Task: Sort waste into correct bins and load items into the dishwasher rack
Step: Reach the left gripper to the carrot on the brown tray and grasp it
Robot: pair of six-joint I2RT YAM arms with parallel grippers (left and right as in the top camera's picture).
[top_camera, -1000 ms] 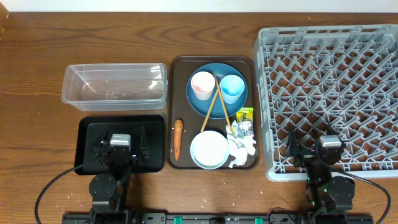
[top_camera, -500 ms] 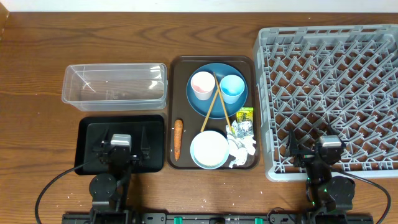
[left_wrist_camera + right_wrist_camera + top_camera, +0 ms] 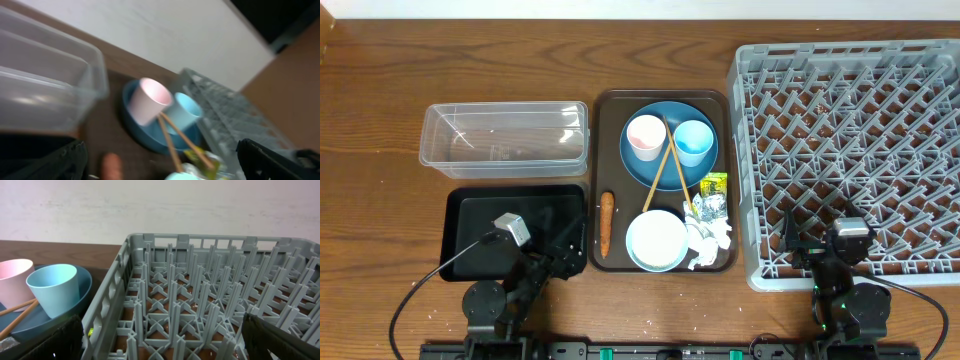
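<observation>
On the brown serving tray [image 3: 605, 150] a dark-blue plate [image 3: 665, 165] holds a pink cup [image 3: 646, 135], a light-blue cup [image 3: 693, 141] and wooden chopsticks [image 3: 667, 172]. In front lie a pale-blue bowl [image 3: 657, 240], a carrot [image 3: 606, 222], a yellow-green wrapper [image 3: 713, 185], foil [image 3: 708, 207] and crumpled paper [image 3: 712, 240]. My left gripper [image 3: 565, 243] is open and empty, high over the black tray [image 3: 470, 205], turned toward the carrot [image 3: 112, 167]. My right gripper [image 3: 835, 225] is open and empty over the grey rack's [image 3: 860, 140] near edge.
The clear tub [image 3: 505, 138] stands behind the black tray, left of the serving tray. The rack fills the right side. The left wrist view is blurred. The right wrist view shows rack pegs [image 3: 200, 295] and the light-blue cup [image 3: 54, 287] at left.
My left arm has swung to the right, so its gripper now points toward the serving tray. The right arm and all objects have not moved.
</observation>
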